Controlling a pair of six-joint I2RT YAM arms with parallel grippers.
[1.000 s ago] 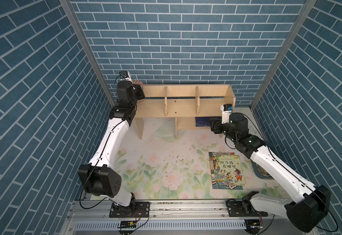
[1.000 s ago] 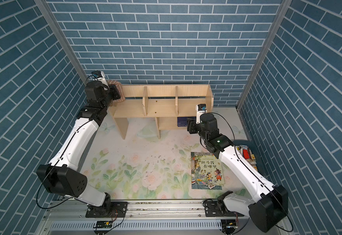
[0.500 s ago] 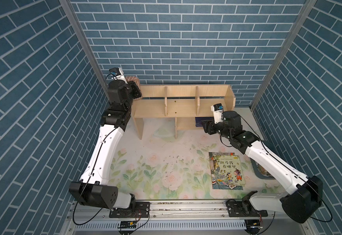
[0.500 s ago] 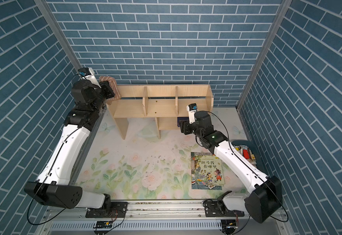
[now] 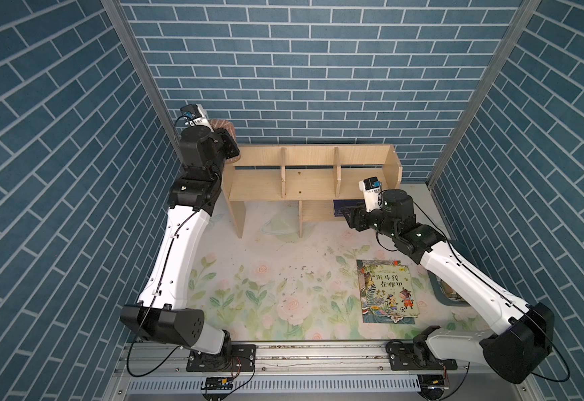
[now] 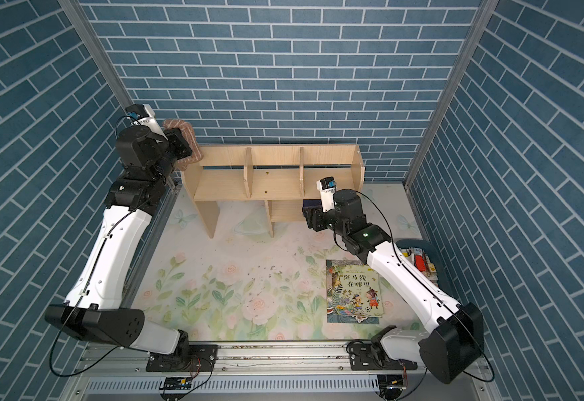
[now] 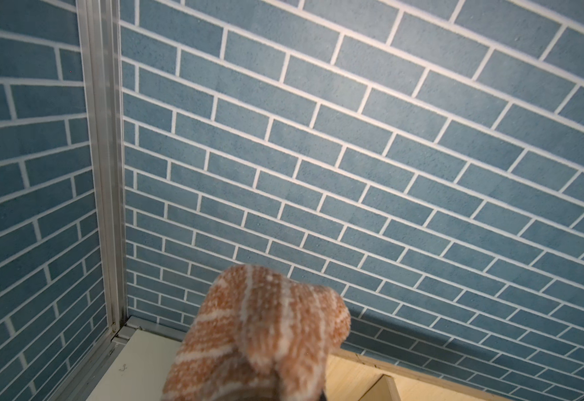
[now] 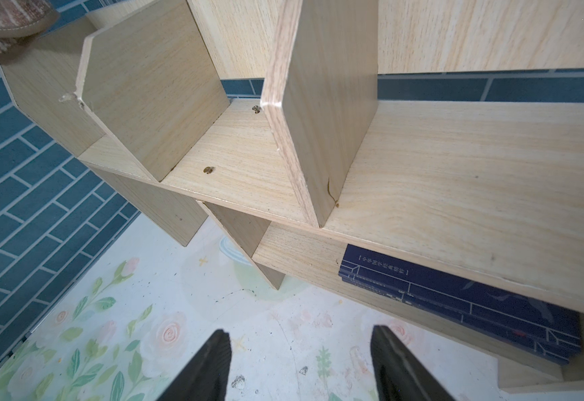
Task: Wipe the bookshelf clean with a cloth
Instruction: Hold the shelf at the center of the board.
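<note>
Your left claw (image 5: 228,148) clamps the striped cloth (image 7: 259,333) at the bookshelf's (image 5: 315,180) far-left corner; your right claw (image 8: 301,333) stands apart.

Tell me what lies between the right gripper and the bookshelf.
Only floral mat with a few specks, in the right wrist view; the open right gripper is short of the bookshelf.
</note>
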